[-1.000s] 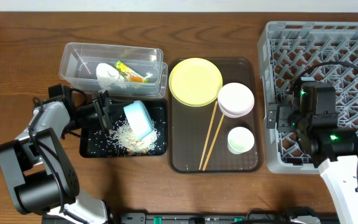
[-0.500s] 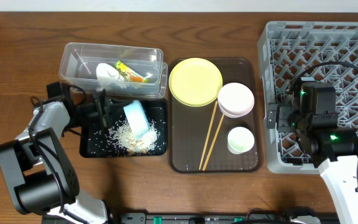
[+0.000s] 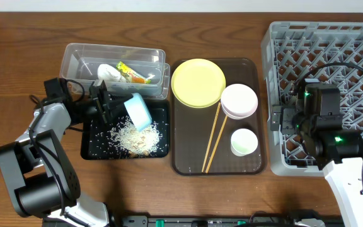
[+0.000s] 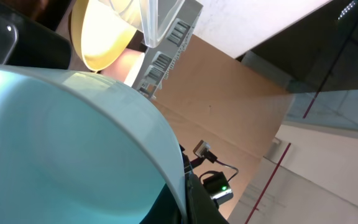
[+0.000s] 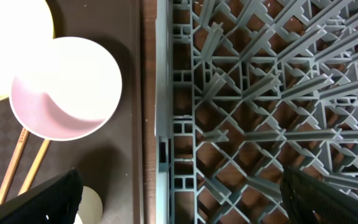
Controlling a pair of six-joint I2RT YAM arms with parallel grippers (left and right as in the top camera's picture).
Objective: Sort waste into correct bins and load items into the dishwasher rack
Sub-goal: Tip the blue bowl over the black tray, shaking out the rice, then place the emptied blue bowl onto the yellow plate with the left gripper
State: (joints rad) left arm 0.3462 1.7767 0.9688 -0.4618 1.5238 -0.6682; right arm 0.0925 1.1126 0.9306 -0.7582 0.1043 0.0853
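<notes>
Brown wooden worktop [image 3: 17, 50] carries one clear plastic bin [image 3: 71, 60], one black rice-strewn tray [image 3: 96, 149], one brown tray [image 3: 188, 157] and one grey dishwasher rack [image 3: 276, 75]. Left fingers [image 3: 109, 102] pinch the single tilted light-blue bowl [image 3: 138, 111] above the black tray's far edge. Right fingers [image 5: 48, 199] hang spread over the rack's left rim. A narrow worktop strip parts rack and brown tray.
</notes>
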